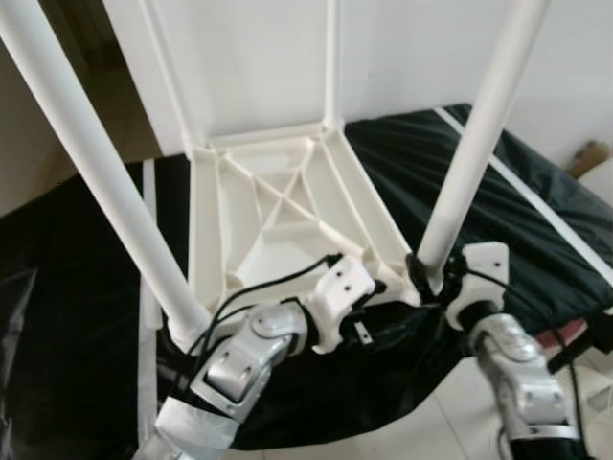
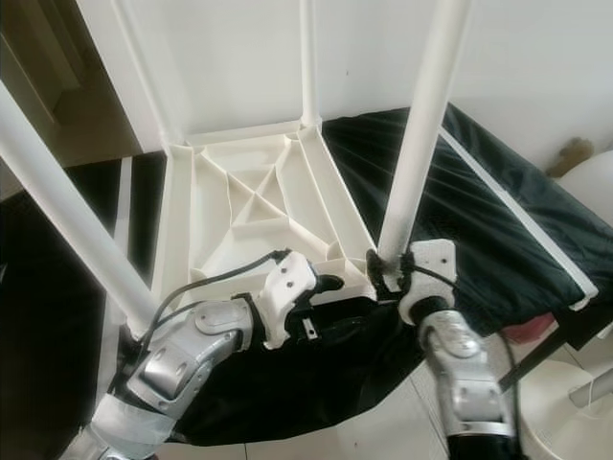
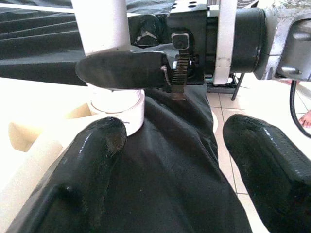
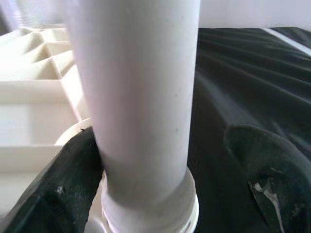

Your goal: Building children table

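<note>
Four white legs stand up from the inverted table top [image 1: 278, 206], which lies on a black sheet [image 1: 498, 220]. Right gripper [image 1: 428, 278] is open around the near-right leg [image 1: 474, 144] at its base. Left gripper [image 3: 175, 160] hangs open at the near edge.

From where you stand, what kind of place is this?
Probably a room in a home used for furniture assembly: a white wall, pale floor tiles, and an upturned white plastic table with its legs up, lying on a black cloth-covered surface.
</note>
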`<state>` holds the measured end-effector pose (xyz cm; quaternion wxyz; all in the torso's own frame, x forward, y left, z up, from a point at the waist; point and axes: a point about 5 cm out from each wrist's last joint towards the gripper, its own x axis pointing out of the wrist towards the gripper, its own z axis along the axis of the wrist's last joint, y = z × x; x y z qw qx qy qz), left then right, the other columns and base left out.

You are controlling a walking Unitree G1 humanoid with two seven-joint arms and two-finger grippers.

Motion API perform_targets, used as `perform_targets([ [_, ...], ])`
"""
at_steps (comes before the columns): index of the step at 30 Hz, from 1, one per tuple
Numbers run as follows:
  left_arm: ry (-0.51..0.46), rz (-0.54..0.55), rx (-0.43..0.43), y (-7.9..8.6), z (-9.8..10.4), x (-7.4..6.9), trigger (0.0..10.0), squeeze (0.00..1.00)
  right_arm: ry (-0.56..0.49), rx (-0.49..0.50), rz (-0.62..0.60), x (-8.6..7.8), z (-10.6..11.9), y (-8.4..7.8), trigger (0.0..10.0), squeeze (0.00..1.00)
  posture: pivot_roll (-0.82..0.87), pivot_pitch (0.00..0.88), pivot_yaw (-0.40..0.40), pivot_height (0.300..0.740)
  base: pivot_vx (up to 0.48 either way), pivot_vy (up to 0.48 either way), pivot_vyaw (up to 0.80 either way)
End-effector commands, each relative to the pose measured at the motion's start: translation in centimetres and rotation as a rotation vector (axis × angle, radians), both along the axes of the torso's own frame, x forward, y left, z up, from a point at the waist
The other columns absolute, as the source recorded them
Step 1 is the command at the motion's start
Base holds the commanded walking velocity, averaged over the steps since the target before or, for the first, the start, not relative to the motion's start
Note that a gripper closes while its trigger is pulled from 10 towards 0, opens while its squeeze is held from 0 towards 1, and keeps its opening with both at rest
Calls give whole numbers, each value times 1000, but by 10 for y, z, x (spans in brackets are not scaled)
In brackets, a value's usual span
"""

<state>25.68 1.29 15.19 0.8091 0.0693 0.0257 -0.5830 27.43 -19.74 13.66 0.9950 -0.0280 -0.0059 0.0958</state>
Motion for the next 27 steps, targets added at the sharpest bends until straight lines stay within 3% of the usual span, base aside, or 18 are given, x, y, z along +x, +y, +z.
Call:
perform_targets([
  [1,-15,-59,-1,-3,4,-3,10000,0,8,18,17,1,-3,1,10000,0,-98,0,59,740,0,0,0],
  [6,-18,-71,-1,-5,6,-1,10000,0,30,-83,245,17,7,-9,10000,0,-110,0,72,740,0,0,0],
  [8,-18,-71,-1,-5,6,-1,10000,0,30,-83,245,17,7,-9,10000,0,-110,0,72,740,0,0,0],
  [11,-24,-67,-6,-6,8,1,10000,0,39,-159,353,38,14,-7,10000,0,-98,0,65,740,0,0,0],
  [14,-26,-60,-8,-6,8,1,10000,0,44,-165,384,44,14,-3,10000,0,-89,0,59,740,0,0,0],
  [15,-28,-55,-9,-6,9,1,10000,0,50,-170,406,46,13,0,8235,0,-83,0,54,740,0,0,0],
  [17,-29,-52,-9,-6,9,2,10000,0,53,-173,428,47,12,2,8235,0,-83,0,54,740,0,0,0],
  [18,-31,-46,-10,-5,9,2,10000,0,57,-173,444,48,11,3,0,0,-81,0,52,740,0,0,0],
  [27,-30,-24,-13,-3,9,3,10000,0,109,-170,503,48,2,-3,0,0,-71,0,40,740,0,0,0],
])
